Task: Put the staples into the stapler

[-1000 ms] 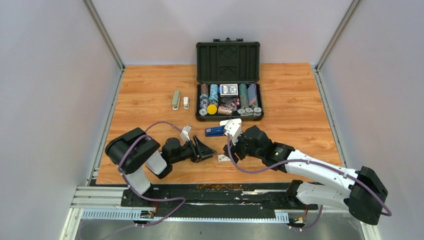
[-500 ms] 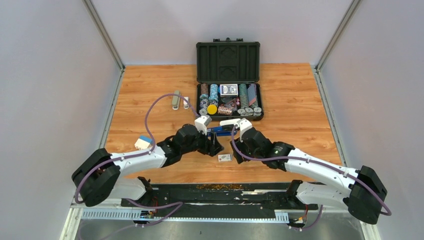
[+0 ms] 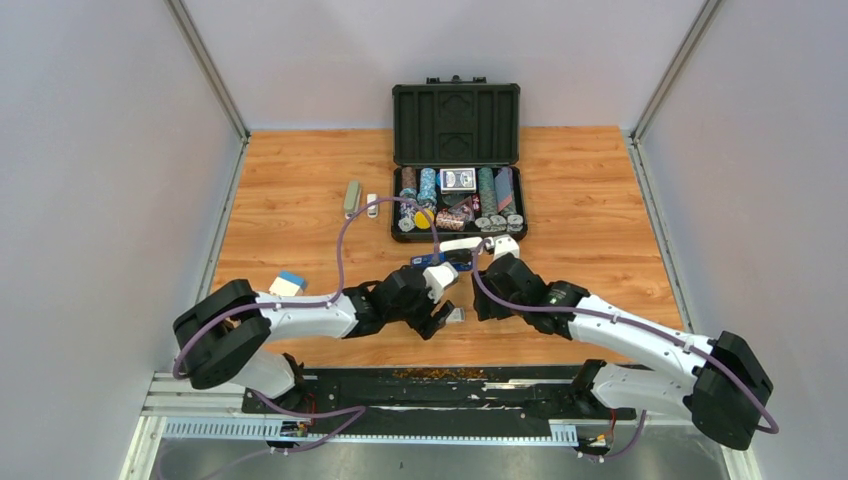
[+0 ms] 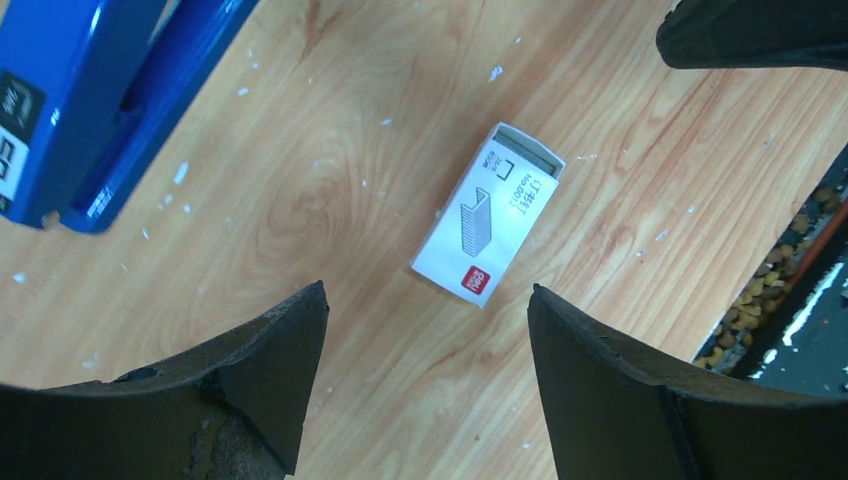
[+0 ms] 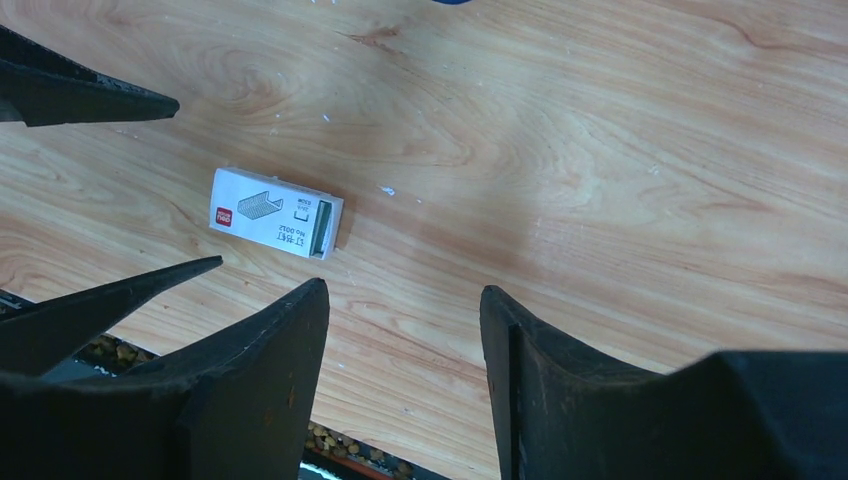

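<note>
Change vs half a sec ago: left gripper has turned nearly on the spot, so it now hangs over the white box [image 4: 488, 215]. In top view the box lay uncovered before and is partly hidden now. Stapler [image 4: 80, 90] is in the same spot; right gripper [image 5: 404, 290] has shifted only a little.

Left wrist cam: jaws spread wide, holding nothing. Stapler lies flat on the wood at upper left, well outside the left finger, no contact. Staples [image 4: 530, 152] seem to show only as a grey edge in the box's open far end. Box lies btwn and just beyond the two fingertips, slanted, touching neither. Right wrist cam: jaws also wide and empty, gap over bare wood. Box sits left of and beyond that gap, open end toward it, w/ the left arm's finger tips either side of it.

Near edge of the table [image 4: 620, 280] runs close by the box, w/ crumbs [image 4: 760, 300] and a black rail beyond. Far side is closed off by the open chip case [image 3: 457, 160]. Bare wood lies right of the right arm.
</note>
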`<state>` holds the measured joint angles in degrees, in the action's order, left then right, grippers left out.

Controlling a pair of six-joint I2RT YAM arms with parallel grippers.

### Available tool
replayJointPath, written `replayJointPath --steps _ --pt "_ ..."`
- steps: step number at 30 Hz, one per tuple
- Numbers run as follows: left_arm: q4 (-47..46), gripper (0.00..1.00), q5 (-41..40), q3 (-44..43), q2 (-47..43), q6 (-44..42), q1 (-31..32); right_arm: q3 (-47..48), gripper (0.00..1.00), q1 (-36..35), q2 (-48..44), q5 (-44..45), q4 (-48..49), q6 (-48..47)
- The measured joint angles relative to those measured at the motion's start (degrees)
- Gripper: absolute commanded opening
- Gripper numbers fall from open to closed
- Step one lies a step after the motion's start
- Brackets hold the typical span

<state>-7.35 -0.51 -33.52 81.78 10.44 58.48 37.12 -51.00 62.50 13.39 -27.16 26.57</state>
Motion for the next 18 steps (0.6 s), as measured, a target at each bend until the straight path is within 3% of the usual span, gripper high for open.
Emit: replayJointPath --steps 10,18 --pt "-1.8 0.75 2.2 -3.7 6.5 -9.2 1.5 -2.5 0.54 2.7 -0.3 -1.0 0.5 2.8" --pt "-2.5 0.67 3.3 -3.7 7.6 -11.5 2.7 -3.0 0.52 3.6 0.3 -2.6 2.6 3.4"
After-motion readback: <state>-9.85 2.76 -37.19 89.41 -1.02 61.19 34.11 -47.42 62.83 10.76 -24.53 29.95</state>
